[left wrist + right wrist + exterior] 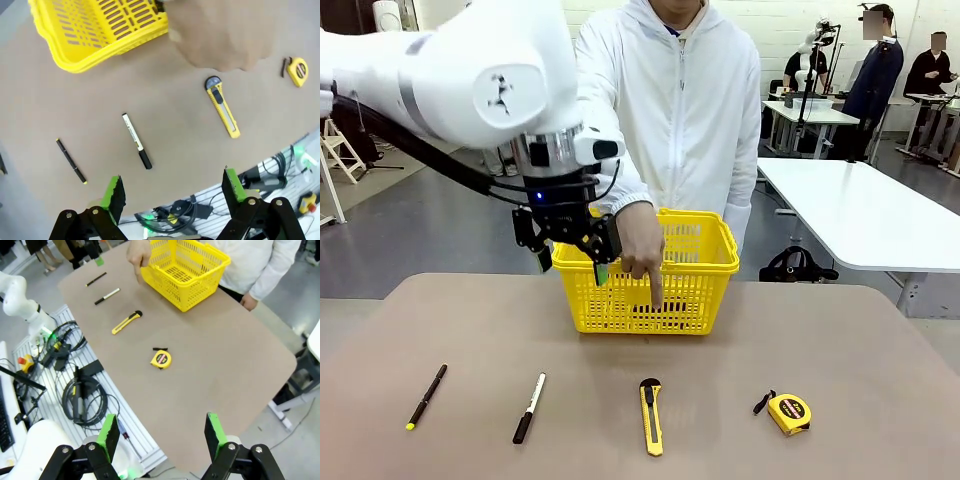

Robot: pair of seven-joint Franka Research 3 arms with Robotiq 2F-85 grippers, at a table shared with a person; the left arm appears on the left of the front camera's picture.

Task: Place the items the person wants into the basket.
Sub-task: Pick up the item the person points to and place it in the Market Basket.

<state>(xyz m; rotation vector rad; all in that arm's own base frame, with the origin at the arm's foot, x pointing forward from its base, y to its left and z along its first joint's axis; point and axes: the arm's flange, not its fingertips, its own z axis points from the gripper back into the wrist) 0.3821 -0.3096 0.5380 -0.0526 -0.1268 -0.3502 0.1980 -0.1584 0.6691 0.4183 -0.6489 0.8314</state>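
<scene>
**Nothing in the basket yet: both picks wait on the table**

Front row, near edge: the pen [427, 396] far left, then the marker [529, 408], the knife [651, 418] in the middle and the tape measure [789, 413] on the right. All four lie flat and well apart. Behind them stands the basket [692, 300], upright, with none of the tools inside as far as I can see.

The person [670, 100] leans over it, and a hand [642, 245] points one finger down in front of the basket. To my eye it lines up with the knife.

The left gripper [573, 268] hangs just beside that hand at the basket's near left corner, jaws spread wide and carrying nothing. The right gripper [161, 432] sits high off the table's side, jaws apart and bare too.

So the score is zero of two. Knife and pen both need picking and dropping in, and the knife looks like the first call.
</scene>
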